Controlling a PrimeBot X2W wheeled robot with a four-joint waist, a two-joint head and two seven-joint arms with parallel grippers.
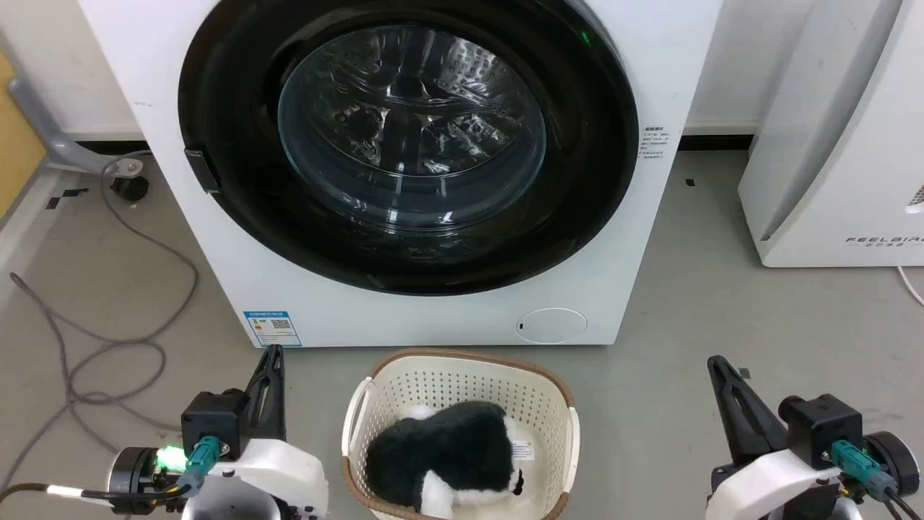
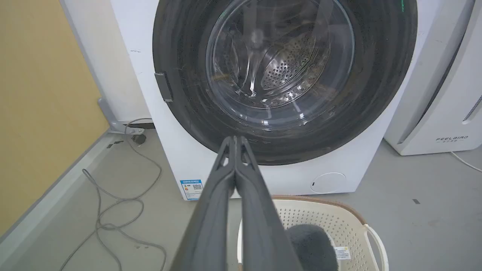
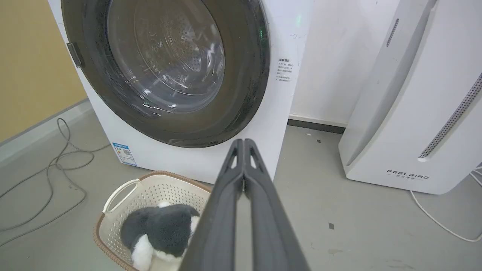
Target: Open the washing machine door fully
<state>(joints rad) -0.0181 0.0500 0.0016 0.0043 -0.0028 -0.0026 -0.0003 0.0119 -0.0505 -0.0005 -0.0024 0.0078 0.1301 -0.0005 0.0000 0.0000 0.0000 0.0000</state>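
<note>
The washing machine door (image 1: 408,144) stands shut; the left hand (image 1: 273,355), fingers pressed together, should hook the tab (image 1: 202,171) ahead and pull outward.

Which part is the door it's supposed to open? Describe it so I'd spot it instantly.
Find the big white washing machine, left of the white FEELBIRD appliance. Nearly its whole front is the washing machine door, shut: a round disc with a wide glossy black rim around a bulging clear glass bowl. Unlike the cream perforated laundry basket in front, it is black and glassy.
</note>
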